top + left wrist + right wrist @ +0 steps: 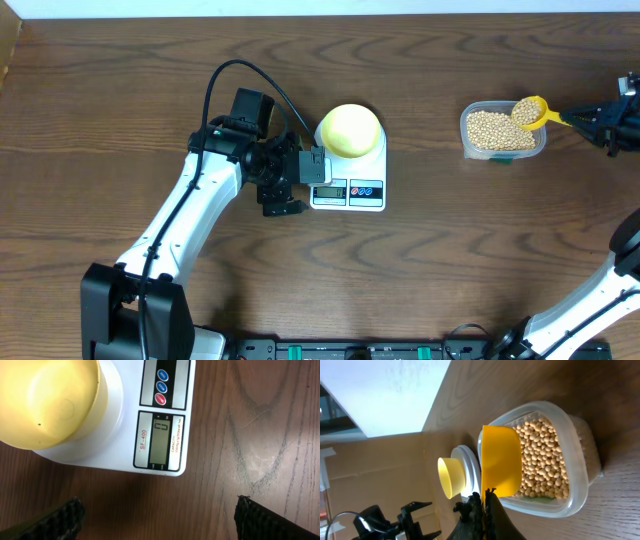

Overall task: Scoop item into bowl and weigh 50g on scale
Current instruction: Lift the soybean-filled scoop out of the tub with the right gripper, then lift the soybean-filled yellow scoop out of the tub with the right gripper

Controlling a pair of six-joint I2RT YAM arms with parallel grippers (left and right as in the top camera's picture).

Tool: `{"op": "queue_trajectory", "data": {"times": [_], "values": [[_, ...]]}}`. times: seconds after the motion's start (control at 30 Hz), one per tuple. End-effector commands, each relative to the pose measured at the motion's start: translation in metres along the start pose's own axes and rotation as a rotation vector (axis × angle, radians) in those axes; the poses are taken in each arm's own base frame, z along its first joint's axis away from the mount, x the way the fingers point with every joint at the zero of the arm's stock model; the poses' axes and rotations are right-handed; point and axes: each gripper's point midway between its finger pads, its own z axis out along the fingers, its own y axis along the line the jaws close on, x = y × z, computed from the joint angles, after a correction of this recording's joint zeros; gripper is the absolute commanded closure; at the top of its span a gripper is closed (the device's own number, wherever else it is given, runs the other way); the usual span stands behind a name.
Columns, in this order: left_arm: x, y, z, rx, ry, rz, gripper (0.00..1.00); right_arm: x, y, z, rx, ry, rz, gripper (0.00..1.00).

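Right tool (584,120) gripping scoop (529,110), perhaps above tub (466,128)

A dark brown wood-grain desk (450,250) fills nearly the whole overhead view, its grain running in long streaks and wavy knots. Beyond its far edge runs a bright white strip (300,7), wall or floor unclear. A tan cardboard panel (7,50) shows at the far left corner. The light is even and soft

Bare tabletop (420,200) between scale (350,192) and tub (466,135) is passable; left gripper (297,187) crowds scale's left edge, scoop (528,110) sits over tub.
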Motion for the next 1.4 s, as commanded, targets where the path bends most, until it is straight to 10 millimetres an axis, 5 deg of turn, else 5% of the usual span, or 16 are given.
{"op": "queue_trajectory", "data": {"times": [0.0, 0.13, 0.33, 0.63, 0.97, 1.37], "values": [[-0.003, -0.001, -0.003, 0.0, -0.024, 0.001, 0.03, 0.002, 0.009, -0.001, -0.063, -0.003, -0.018, 0.99], [-0.003, -0.001, -0.003, 0.0, -0.023, 0.001, 0.03, 0.003, 0.015, -0.001, -0.095, -0.002, -0.04, 0.99], [-0.003, -0.001, -0.003, 0.0, -0.023, 0.001, 0.03, 0.009, -0.009, 0.0, 0.047, 0.028, 0.017, 0.99], [-0.003, -0.001, -0.003, 0.0, -0.023, 0.001, 0.02, 0.006, -0.004, 0.0, 0.051, 0.023, 0.131, 0.99], [-0.003, -0.001, -0.003, 0.0, -0.023, 0.001, 0.02, 0.011, 0.005, 0.021, 0.199, 0.095, 0.044, 0.99], [-0.003, -0.001, -0.003, 0.0, -0.023, 0.001, 0.03, 0.009, 0.009, 0.013, 0.434, 0.123, -0.04, 0.99]]}}
